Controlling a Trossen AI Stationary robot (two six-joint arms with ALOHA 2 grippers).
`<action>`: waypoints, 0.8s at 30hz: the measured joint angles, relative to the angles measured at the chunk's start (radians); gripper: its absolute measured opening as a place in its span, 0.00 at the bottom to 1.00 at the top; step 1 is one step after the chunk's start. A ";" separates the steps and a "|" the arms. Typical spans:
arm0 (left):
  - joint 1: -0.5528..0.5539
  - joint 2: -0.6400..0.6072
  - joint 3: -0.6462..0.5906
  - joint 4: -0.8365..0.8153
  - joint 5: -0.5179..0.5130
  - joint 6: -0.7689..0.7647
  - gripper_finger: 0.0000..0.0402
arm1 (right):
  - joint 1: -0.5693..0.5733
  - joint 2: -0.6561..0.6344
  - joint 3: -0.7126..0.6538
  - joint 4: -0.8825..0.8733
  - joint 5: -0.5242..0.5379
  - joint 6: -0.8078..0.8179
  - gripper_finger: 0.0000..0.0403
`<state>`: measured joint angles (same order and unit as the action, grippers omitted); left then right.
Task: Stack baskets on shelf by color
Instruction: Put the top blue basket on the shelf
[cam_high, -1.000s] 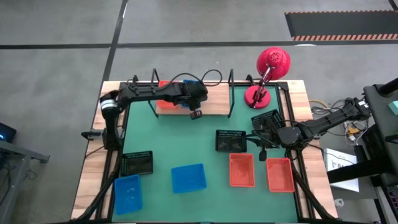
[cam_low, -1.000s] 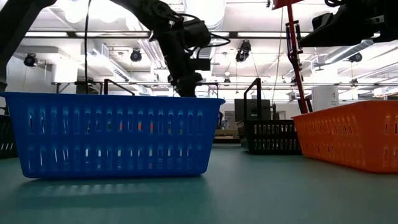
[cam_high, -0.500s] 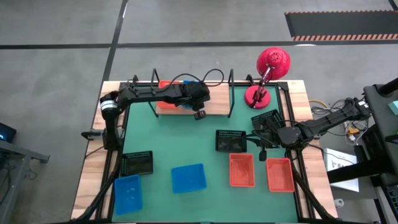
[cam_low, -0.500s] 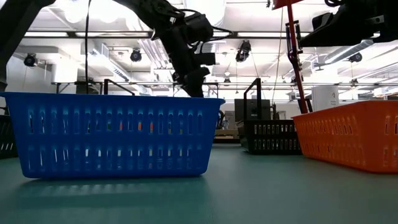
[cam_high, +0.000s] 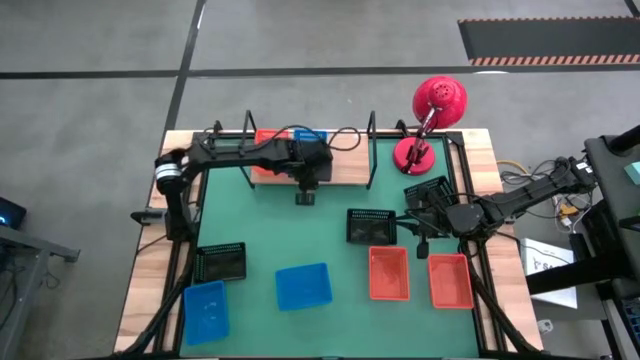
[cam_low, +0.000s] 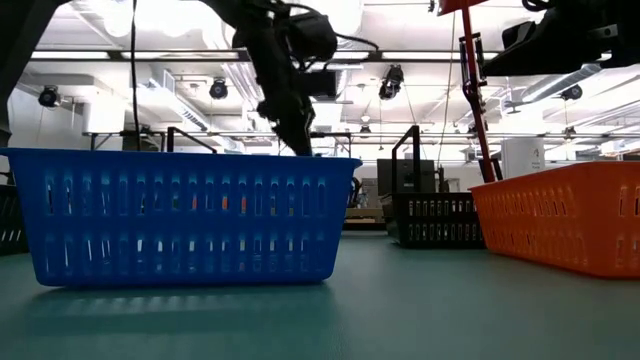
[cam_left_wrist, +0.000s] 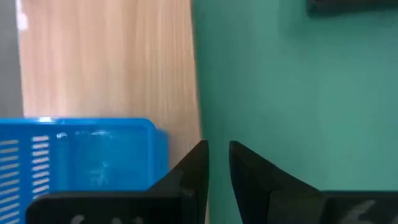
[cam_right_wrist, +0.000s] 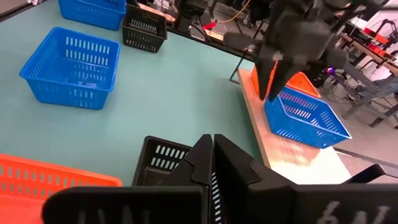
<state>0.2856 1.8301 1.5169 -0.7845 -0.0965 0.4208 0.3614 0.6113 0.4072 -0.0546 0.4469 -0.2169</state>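
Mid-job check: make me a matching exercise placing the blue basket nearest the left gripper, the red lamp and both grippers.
1 left gripper
2 blue basket nearest it
3 red lamp
4 right gripper

A shut, beside a black basket
B over green mat, at shelf's front edge
C on the shelf
D table's back right corner

Pairs: 1-B, 2-C, 3-D, 4-A

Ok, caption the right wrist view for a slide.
Left gripper beside the blue basket on the shelf, an orange basket behind it.
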 joint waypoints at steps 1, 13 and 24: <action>-0.001 0.001 -0.016 0.020 -0.029 0.001 0.12 | 0.000 0.000 0.000 0.000 0.000 0.000 0.02; -0.006 0.002 -0.045 0.147 -0.147 -0.076 0.12 | 0.000 0.000 0.000 0.009 0.000 -0.016 0.02; -0.078 0.013 -0.068 0.087 -0.098 0.058 0.02 | 0.000 0.000 0.000 0.008 0.000 -0.019 0.02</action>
<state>0.2079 1.8435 1.4490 -0.6979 -0.1948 0.4785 0.3611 0.6112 0.4072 -0.0467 0.4465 -0.2363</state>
